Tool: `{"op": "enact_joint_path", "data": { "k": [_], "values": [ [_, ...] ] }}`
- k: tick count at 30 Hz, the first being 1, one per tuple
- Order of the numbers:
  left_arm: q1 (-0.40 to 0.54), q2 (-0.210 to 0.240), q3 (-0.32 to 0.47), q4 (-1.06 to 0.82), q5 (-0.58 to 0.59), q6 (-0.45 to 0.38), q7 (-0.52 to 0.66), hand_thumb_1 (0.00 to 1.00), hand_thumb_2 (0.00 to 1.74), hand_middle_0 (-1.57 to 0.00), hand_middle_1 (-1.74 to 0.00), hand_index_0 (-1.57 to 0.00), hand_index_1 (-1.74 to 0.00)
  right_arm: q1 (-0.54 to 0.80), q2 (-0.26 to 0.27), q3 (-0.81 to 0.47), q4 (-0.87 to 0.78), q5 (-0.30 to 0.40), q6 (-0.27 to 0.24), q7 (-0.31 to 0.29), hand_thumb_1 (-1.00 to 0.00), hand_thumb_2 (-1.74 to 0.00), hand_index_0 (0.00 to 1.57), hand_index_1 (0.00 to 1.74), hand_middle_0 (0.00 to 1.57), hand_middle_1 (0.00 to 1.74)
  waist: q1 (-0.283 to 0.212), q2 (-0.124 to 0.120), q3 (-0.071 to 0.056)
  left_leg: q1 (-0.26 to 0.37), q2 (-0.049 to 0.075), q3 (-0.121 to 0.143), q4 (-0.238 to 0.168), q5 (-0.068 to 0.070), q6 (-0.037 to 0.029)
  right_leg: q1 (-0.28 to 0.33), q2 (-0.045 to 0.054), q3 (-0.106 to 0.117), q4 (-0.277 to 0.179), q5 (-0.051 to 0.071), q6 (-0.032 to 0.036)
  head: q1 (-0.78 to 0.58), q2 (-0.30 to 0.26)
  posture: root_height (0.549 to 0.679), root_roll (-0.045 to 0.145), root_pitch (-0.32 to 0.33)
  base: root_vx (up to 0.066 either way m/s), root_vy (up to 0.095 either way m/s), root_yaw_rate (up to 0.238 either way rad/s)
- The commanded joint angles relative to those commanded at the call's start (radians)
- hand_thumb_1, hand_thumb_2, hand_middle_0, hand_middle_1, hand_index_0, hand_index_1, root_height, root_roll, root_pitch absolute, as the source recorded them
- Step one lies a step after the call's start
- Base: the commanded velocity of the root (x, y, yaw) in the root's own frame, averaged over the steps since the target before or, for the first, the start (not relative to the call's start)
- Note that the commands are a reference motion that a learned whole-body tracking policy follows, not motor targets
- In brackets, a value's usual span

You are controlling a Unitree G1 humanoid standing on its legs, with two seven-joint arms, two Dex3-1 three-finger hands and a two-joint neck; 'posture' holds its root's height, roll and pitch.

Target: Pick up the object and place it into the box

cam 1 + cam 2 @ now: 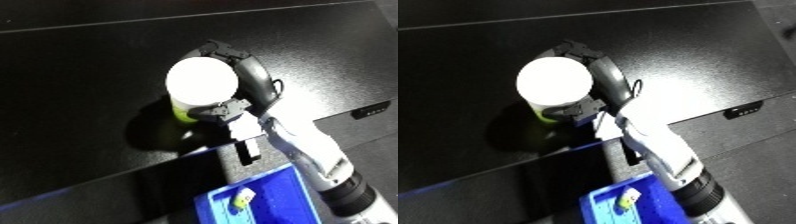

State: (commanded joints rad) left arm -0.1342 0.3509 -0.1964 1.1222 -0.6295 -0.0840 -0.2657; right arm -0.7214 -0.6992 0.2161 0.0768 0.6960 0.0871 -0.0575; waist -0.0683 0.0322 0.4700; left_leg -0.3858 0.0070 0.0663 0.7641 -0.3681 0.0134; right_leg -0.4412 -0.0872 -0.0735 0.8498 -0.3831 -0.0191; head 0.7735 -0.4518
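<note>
A container with a round white lid (pixel 202 80) and a yellow-green body (pixel 182 113) stands on the black table (pixel 80 75). My right hand (pixel 249 75) is curled round it from the right and far side, with the thumb (pixel 218 111) against its near side. The white and silver right forearm (pixel 306 155) reaches up from the lower right. A blue bin (pixel 275 192) sits at the bottom edge, below the table's front edge, with a small yellow and white item (pixel 242 196) inside. My left hand is in no view.
The table's front edge (pixel 133 172) runs diagonally between the container and the bin. A small black device (pixel 370 110) lies at the table's front edge, towards the right. A pale line (pixel 178 16) crosses the far side of the table.
</note>
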Motion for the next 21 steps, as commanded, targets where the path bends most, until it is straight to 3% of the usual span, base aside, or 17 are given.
{"op": "enact_joint_path", "data": {
  "k": [8,11,16,21],
  "values": [
    [0.028,-0.03,0.03,-0.013,-0.047,-0.008,0.011,0.0,0.0,0.0,0.0,0.0,0.0,0.189,-0.001,-0.172,-0.131,0.003,-0.111,-0.019,-0.8,-1.39,1.26,1.39,1.26,1.39,-0.066,0.014,-0.002,0.011,0.005,0.034,0.0,-0.014,-0.0038,-0.01,0.0188,0.03,0.008,-0.006,0.0037,0.018,0.051,0.626,0.071,-0.016,-0.004,0.086,-0.133],
    [0.036,-0.04,0.042,-0.015,-0.071,-0.019,0.011,0.0,0.0,0.0,0.0,0.0,0.0,0.32,0.01,-0.271,-0.187,-0.029,-0.186,-0.041,-0.8,-1.39,1.26,1.39,1.26,1.39,-0.107,0.019,0.0,0.017,0.009,0.053,-0.003,-0.02,-0.0036,-0.022,0.0334,0.045,0.01,-0.007,0.0048,0.023,0.057,0.626,0.073,-0.007,-0.016,0.077,-0.175],
    [0.045,-0.046,0.057,-0.012,-0.102,-0.036,0.003,0.0,0.0,0.0,0.0,0.0,0.0,0.464,0.012,-0.372,-0.219,-0.046,-0.269,-0.042,-0.8,-1.39,1.26,1.39,1.26,1.39,-0.155,0.022,0.007,0.027,0.011,0.076,-0.01,-0.03,0.0023,-0.03,0.0526,0.062,0.001,-0.001,0.0082,0.069,0.06,0.627,0.073,0.005,-0.025,0.066,-0.195],
    [0.058,-0.058,0.071,0.01,-0.133,-0.064,-0.018,0.0,0.0,0.0,0.0,0.0,0.0,0.605,0.017,-0.46,-0.203,-0.029,-0.35,-0.004,-0.8,-1.39,1.26,1.39,1.26,1.39,-0.205,0.027,0.018,0.047,0.005,0.097,-0.028,-0.036,0.0117,-0.032,0.0734,0.081,-0.013,0.006,0.0115,0.117,0.042,0.628,0.075,0.012,0.002,0.083,-0.225]
  ]
}}
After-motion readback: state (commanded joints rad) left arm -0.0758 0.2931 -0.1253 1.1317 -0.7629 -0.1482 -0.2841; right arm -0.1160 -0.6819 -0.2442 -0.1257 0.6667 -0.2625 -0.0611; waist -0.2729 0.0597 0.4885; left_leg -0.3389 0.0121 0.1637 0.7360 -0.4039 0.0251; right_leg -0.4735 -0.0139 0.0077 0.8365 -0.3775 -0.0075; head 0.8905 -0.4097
